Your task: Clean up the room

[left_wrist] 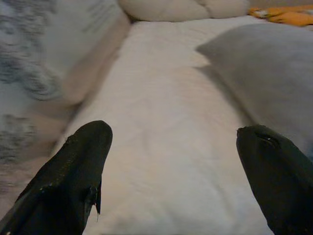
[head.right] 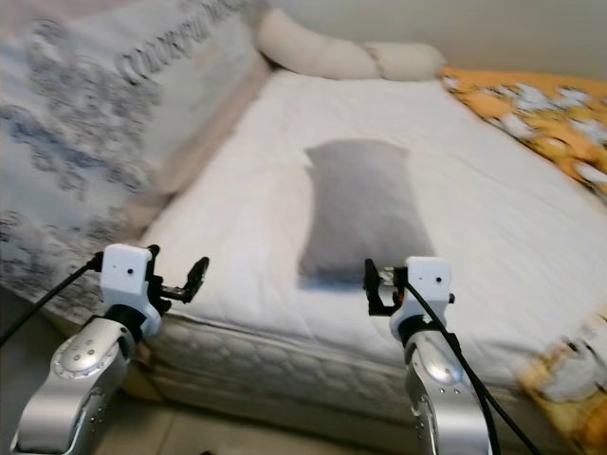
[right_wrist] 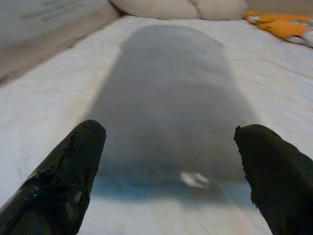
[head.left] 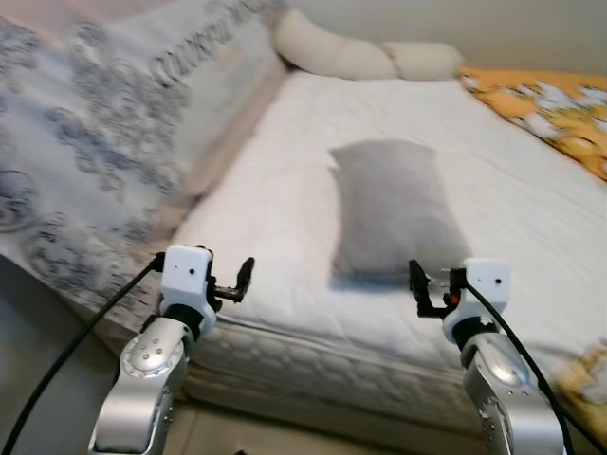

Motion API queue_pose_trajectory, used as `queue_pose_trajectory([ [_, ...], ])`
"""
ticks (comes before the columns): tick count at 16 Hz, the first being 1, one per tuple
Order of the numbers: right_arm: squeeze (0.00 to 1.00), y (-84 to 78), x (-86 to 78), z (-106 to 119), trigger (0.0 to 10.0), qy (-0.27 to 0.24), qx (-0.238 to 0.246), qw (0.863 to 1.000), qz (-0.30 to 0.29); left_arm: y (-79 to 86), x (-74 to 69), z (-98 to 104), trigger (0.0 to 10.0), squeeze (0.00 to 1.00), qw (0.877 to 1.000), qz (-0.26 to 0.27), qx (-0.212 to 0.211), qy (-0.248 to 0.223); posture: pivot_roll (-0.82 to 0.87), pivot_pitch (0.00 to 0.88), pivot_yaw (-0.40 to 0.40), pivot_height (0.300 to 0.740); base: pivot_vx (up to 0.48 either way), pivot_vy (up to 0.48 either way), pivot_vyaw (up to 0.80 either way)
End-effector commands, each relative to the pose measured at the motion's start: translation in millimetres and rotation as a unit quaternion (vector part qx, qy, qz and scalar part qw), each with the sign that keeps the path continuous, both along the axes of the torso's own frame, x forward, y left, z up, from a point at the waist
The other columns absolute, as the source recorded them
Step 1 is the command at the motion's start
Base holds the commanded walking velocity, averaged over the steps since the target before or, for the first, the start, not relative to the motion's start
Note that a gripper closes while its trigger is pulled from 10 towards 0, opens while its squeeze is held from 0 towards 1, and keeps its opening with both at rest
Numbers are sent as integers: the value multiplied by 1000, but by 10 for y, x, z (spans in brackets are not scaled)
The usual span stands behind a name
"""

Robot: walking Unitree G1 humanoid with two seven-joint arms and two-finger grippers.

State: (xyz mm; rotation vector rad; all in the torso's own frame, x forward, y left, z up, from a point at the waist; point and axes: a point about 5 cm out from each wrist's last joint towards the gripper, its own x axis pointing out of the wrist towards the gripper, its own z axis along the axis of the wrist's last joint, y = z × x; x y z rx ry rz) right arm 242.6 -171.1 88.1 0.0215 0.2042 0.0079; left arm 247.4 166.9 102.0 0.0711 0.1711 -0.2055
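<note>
a soft grey rectangular pillow point(head.left: 394, 209) lies in the middle of the white-sheeted mattress point(head.left: 275, 218). the right gripper point(right_wrist: 171, 161) hovers just short of the pillow's near end, fingers spread wide. the left gripper point(left_wrist: 171, 166) hangs beside that end, also spread.

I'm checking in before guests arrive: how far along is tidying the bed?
Done: nothing obvious yet. In hand: both arms are raised at the bed's edge, the open right gripper aimed at the grey pillow, the open left gripper over bare sheet. Left: the pillow lies mid-mattress, and the orange blanket is bunched aside.
</note>
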Motion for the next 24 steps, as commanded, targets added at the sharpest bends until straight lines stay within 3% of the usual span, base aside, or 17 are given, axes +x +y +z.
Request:
queue_pose_trajectory([
  [1,0,68,29,39,10000,-10,8,1000,7,48,7,18,10000,0,1000,3,9,-3,-20,0,-4,740,360,0,0],
  [7,0,73,49,34,10000,-11,11,1000,4,31,27,28,10000,0,1000,-7,9,-3,-24,0,6,740,363,0,0],
  [12,0,65,43,53,10000,-19,16,1000,2,-7,34,21,10000,0,1000,-19,7,-2,-30,0,9,740,347,0,-470],
  [20,0,64,147,113,10000,-29,18,999,7,0,67,9,10000,0,1000,-20,11,-1,-36,0,14,740,0,0,0],
  [24,0,-160,366,117,10000,2,11,1000,-13,-35,283,-31,10000,0,999,-39,26,24,-52,0,25,740,0,0,0],
])
